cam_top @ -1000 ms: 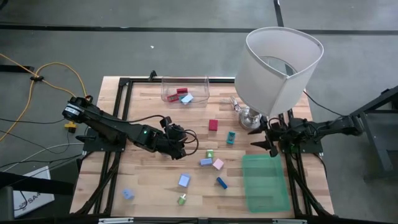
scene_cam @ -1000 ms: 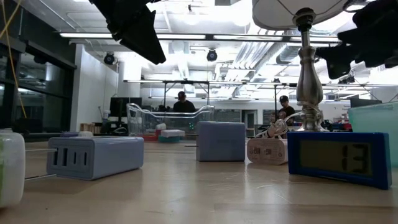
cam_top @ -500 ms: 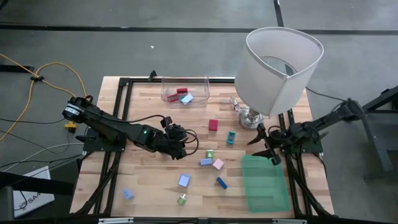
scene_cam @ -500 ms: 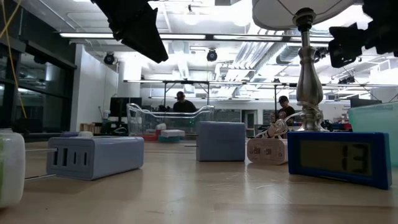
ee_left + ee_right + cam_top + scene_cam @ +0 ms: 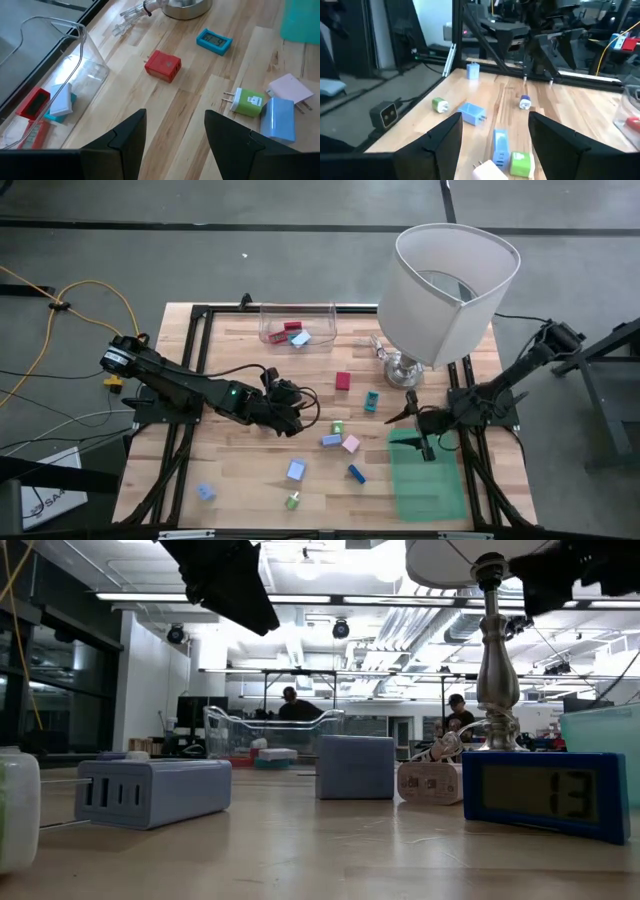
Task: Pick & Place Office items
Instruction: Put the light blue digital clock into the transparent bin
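Watch the lamp (image 5: pixel 452 285) first; your right gripper (image 5: pixel 420 425) hangs near its base, fingers apart and empty, and could tip it; your left gripper (image 5: pixel 291 408), also apart and empty, could scatter the office items (image 5: pixel 340 442) lying between them.

we see even, bright light from ceiling strips (image 5: pixel 300 598) in the low view, leaving soft shadows on the table (image 5: pixel 250 480). the right wrist view is hazy, its far background blurred; nearest objects in the low view look soft.
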You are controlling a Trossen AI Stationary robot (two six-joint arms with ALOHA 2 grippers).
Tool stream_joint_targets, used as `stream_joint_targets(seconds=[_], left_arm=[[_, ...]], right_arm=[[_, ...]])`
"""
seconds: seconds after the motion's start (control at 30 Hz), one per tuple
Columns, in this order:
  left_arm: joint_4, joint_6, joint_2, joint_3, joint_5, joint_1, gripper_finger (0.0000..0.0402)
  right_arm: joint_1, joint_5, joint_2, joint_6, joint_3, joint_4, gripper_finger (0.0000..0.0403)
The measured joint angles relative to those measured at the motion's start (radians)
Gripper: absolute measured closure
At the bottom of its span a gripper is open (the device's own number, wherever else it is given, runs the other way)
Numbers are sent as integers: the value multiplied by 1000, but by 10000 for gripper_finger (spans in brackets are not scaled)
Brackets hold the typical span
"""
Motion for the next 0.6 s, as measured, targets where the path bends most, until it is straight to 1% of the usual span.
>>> stream_joint_targets(seconds=[0.23,0.43,0.5,0.6], left_arm=[[19,0,0,0,0,0,209],[33,0,0,0,0,0,209],[44,0,0,0,0,0,209],[48,0,0,0,0,0,209]], right_arm=[[5,63,205,-2,147,-149,188],[4,76,333,0,237,-170,188],[4,104,364,0,268,-217,188],[4,179,403,1,318,-324,188]])
